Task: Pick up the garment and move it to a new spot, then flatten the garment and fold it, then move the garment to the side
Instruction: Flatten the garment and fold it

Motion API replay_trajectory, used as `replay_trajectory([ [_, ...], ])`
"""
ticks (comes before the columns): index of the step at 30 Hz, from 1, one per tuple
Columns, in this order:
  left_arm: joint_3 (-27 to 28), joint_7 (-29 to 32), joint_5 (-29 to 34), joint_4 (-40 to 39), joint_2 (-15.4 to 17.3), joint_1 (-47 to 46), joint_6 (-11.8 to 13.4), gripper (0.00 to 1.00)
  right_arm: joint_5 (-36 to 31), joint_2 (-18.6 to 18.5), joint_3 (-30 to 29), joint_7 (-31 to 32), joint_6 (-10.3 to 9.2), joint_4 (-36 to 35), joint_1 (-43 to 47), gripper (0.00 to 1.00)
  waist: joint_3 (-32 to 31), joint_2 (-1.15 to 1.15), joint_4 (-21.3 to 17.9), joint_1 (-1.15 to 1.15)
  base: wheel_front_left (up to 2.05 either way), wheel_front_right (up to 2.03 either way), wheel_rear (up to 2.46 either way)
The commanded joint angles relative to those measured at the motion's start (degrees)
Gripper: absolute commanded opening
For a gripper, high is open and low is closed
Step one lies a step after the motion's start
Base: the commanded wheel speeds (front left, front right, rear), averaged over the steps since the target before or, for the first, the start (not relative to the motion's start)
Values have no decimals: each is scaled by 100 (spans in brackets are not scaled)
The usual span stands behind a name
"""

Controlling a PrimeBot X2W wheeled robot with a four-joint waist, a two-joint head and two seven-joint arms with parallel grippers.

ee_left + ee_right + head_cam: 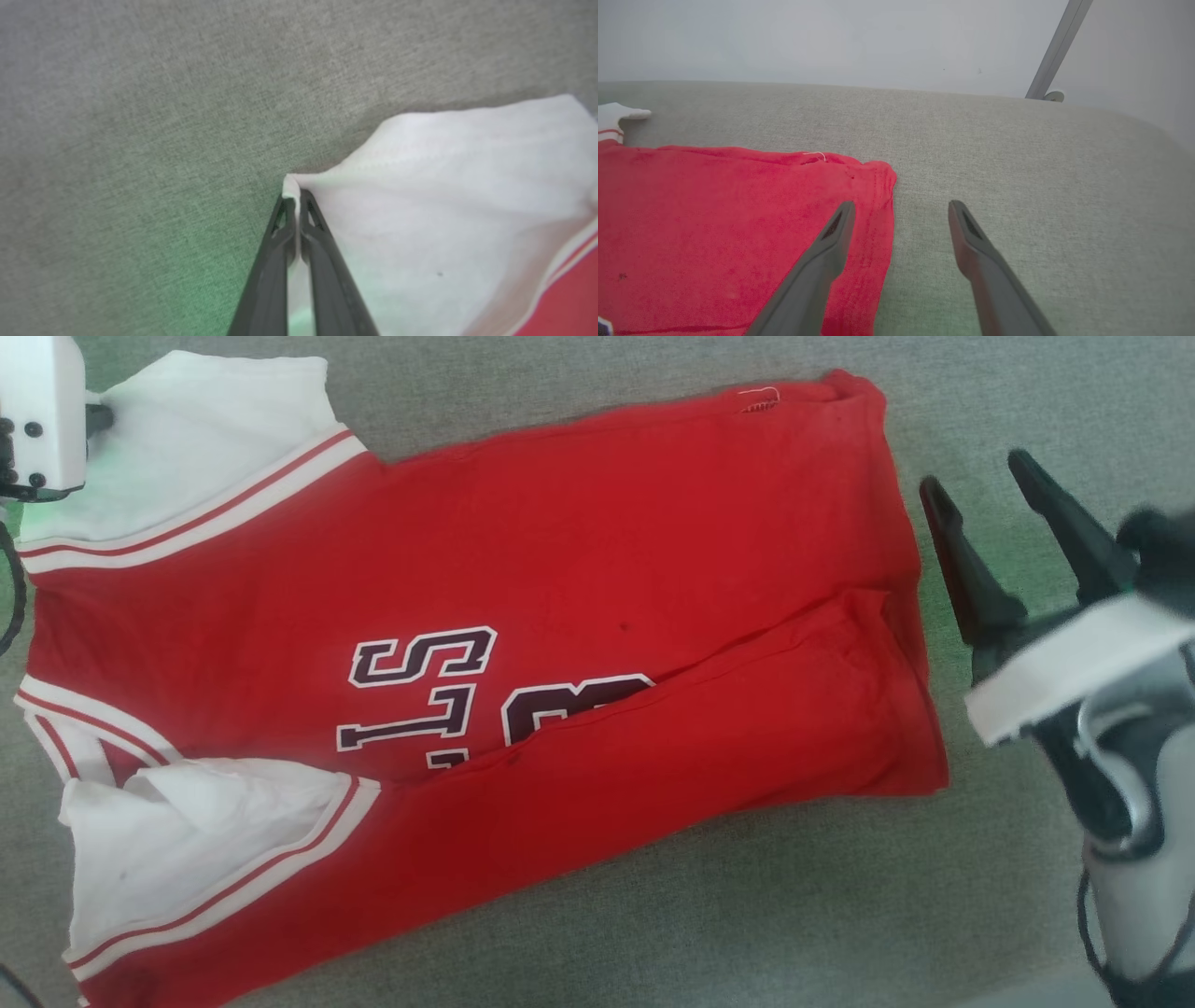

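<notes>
— Well, starting big: what underneath?
— Grey cloth-covered counter (653,915), running under everything, rounded at the far corner.
— And lying on it?
— Red shirt (579,551), spread out lengthwise, collar end toward the robot's left, hem (910,616) toward its right. Near long side folded up over the chest, hiding part of the white-edged dark block letters (420,658). Two white sleeves at the left end: far sleeve (196,439) fairly flat, near sleeve (187,840) rumpled. Dark-red and white striped trim along each sleeve seam.
— Left jaws?
— Pinched shut on the outer corner of the far sleeve, white cloth squeezed between the tips.
— Right jaws?
— Spread wide, holding nothing, hovering just beside the hem; from the wrist camera, one finger (822,261) over red cloth, the other over bare counter. Touching or not: not touching.
</notes>
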Motion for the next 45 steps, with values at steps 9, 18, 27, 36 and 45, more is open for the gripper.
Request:
replay_trajectory([
  [9,-175,-159,54,263,-329,73,-103,0,494,-324,498,1648,-10,804,-1394,100,-12,0,158,0,0,0,0],
  [18,-208,-298,80,354,-504,-15,-162,0,727,-448,1237,2919,-10,2276,-2578,100,46,0,318,0,0,0,0],
  [27,-128,-688,59,472,-714,-71,-224,0,1078,-757,2009,3369,-12,2950,-3135,0,-7,0,511,0,0,0,0],
  [36,-75,-766,-25,409,-787,-152,-263,0,1108,-1114,2037,2955,-12,2859,-3046,0,-404,0,803,0,0,0,0],
  [45,-138,-433,-164,-367,-643,175,-37,0,1177,-1442,1799,2856,-11,2263,-2407,0,-997,0,1110,0,0,0,0],
])
